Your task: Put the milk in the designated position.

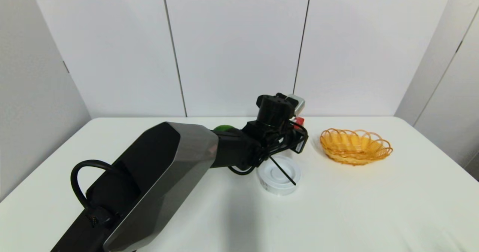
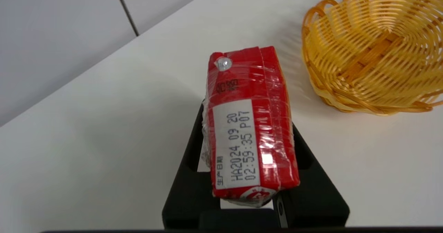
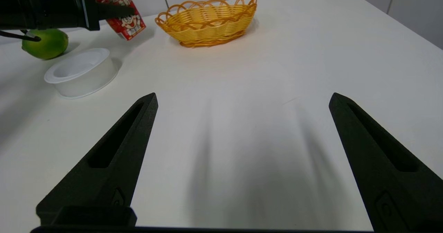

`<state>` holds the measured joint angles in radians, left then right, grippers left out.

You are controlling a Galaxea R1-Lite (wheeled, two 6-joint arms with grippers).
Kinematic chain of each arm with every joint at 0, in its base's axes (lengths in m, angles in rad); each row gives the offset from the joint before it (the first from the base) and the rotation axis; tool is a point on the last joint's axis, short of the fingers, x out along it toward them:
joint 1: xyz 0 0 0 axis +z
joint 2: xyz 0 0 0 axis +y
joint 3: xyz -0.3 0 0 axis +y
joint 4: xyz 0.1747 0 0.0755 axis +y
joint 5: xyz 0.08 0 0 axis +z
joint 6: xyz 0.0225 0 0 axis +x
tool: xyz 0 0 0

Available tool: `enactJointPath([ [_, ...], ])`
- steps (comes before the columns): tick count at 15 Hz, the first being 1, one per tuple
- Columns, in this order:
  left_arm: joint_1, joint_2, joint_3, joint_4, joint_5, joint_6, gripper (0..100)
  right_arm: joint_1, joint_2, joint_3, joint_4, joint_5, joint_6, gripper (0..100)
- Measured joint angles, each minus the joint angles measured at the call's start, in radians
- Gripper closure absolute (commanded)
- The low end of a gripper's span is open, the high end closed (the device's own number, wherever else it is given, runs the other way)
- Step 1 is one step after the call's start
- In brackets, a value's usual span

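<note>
One red milk carton [image 2: 249, 125] sits dead centre of the left wrist picture, clamped between the two black fingers [image 2: 192, 177] of the left pincer [image 2: 249, 191], its date-stamped top panel facing the camera. In the right wrist picture the same carton shows at upper left, tilted, cartoon face outward, with the pincer closed on its upper part; whether its lower corner touches the white worktop [image 3: 242, 87] I cannot tell. In the head view only a red sliver peeks out right of the wrist, just above centre frame. Right of it lies the orange woven basket [image 1: 355, 146]; below, the round white dish [image 1: 278, 175]; at the left, a green lime [image 3: 45, 43]. The right pincer [image 3: 242, 98] hangs low over bare worktop, fingers spread wide apart, holding nothing.
</note>
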<state>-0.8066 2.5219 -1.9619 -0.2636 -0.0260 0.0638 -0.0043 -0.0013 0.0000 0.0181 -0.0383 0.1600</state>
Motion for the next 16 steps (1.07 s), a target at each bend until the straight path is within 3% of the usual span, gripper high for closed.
enactJointPath([
  [2, 0.0, 0.004, -0.002, 0.001, -0.001, 0.003, 100, 0.0, 0.0, 0.0, 0.0, 0.0, 0.0, 0],
  [3, 0.0, 0.006, -0.006, 0.001, -0.001, 0.005, 0, 0.0, 0.0, 0.0, 0.0, 0.0, 0.0, 0],
  [12, -0.006, 0.006, -0.009, 0.005, 0.0, 0.007, 0, 0.0, 0.0, 0.0, 0.0, 0.0, 0.0, 0],
  [16, -0.006, -0.044, -0.004, 0.08, 0.001, 0.007, 0, 0.0, 0.0, 0.0, 0.0, 0.0, 0.0, 0],
])
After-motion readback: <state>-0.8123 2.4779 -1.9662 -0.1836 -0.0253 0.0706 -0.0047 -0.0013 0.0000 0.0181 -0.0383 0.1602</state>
